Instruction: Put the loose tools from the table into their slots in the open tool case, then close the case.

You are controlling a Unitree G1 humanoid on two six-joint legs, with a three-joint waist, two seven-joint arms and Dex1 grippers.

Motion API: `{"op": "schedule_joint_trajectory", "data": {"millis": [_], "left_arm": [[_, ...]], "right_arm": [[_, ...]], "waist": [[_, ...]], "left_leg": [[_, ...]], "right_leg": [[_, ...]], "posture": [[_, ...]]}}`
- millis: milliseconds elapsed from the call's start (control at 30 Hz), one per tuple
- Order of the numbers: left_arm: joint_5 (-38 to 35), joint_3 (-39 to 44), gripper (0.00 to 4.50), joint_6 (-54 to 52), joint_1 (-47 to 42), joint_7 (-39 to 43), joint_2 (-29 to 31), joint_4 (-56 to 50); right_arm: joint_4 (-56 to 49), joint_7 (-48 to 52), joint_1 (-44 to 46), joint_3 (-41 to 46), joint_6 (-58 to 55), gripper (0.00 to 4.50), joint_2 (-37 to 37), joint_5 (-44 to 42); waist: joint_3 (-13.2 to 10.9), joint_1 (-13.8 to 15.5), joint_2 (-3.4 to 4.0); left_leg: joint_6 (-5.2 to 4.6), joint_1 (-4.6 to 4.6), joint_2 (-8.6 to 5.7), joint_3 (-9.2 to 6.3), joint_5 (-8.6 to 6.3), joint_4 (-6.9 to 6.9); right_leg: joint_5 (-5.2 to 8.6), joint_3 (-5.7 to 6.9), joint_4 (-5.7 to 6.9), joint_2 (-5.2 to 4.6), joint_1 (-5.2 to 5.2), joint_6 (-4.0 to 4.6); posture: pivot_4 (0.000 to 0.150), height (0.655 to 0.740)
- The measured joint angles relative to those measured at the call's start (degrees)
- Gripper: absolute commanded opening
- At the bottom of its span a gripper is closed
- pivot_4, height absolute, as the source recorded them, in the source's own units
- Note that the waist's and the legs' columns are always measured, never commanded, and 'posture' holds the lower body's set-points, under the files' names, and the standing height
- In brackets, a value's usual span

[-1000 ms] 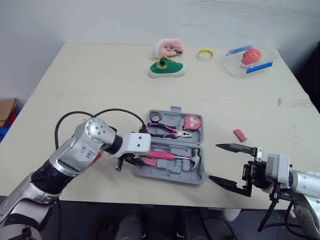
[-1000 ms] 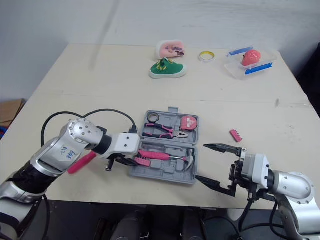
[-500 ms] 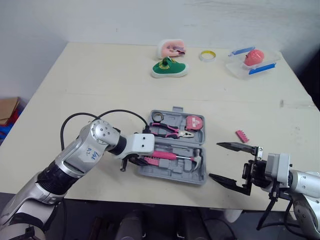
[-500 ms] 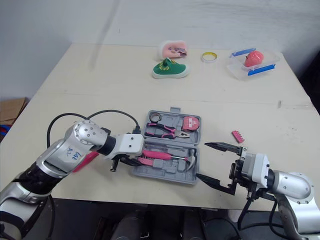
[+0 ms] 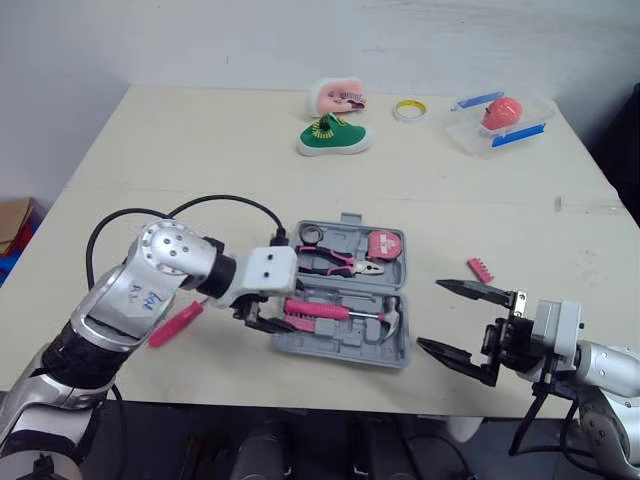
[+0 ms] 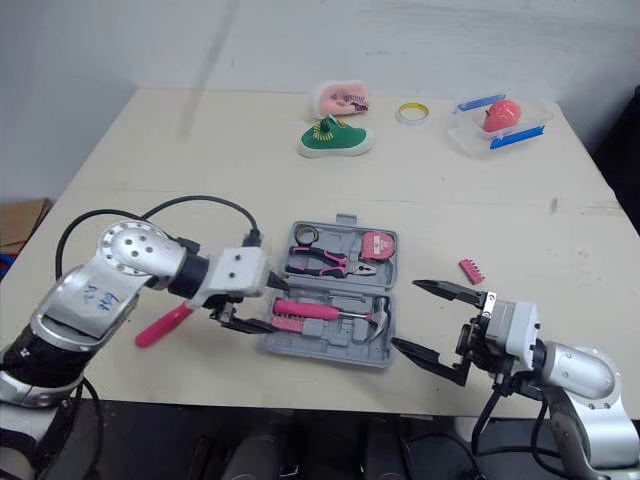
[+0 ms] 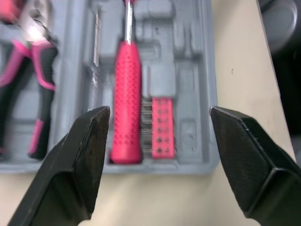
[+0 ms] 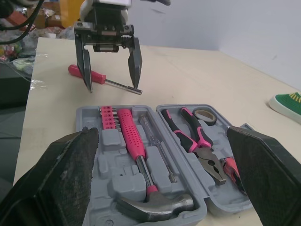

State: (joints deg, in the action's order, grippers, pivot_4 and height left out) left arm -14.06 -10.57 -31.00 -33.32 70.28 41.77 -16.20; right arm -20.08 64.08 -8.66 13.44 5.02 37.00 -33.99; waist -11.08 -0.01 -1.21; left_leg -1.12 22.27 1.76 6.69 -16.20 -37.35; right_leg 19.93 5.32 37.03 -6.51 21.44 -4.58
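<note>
Left pincer [image 5: 262, 318] wide open, empty, at the tool case [image 5: 340, 347] end by the pink hammer [image 5: 320, 309], red screwdriver [image 5: 176, 324] beside it, right pincer [image 5: 430, 314] wide open, empty

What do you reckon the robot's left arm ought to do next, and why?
Probably swing the left gripper away from the tool case toward the pink-handled screwdriver. The gripper is open and empty at the case's left edge, while that screwdriver lies loose on the table just beside it.
</note>
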Motion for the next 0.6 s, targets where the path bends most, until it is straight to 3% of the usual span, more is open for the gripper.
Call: {"op": "schedule_joint_trajectory", "data": {"millis": [67,267,600], "left_arm": [[-3.6,3.3,2.59,3.9,2.8,-0.2,-3.4,3.8],[-4.4,6.0,0.04,15.3,10.1,0.8,-5.3,9.9],[-1.8,4.6,0.04,20.3,12.6,-4.3,-8.7,12.7]], "right_arm": [[0.3,0.1,-0.7,0.1,0.1,4.50,-0.1,0.0],[0.4,-0.1,-1.7,0.4,0.2,4.50,-0.1,0.2],[0.1,-0.9,-2.2,0.5,0.8,4.50,-0.1,0.9]], "waist": [[0.0,0.0,-0.01],[0.0,-0.1,-0.01],[0.0,0.0,-0.01]], "left_leg": [[-0.01,0.03,0.00,-0.02,0.00,-0.03],[-0.02,-0.01,-0.01,0.01,-0.01,-0.01],[-0.02,-0.02,-0.02,-0.01,-0.01,0.06]], "right_leg": [[0.00,0.02,0.00,0.00,0.00,0.00],[-0.01,0.01,0.00,-0.02,-0.02,-0.02],[-0.02,0.02,-0.01,-0.03,-0.01,-0.04]], "posture": [[0.150,0.7400],[0.150,0.7400],[0.150,0.7400]]}}
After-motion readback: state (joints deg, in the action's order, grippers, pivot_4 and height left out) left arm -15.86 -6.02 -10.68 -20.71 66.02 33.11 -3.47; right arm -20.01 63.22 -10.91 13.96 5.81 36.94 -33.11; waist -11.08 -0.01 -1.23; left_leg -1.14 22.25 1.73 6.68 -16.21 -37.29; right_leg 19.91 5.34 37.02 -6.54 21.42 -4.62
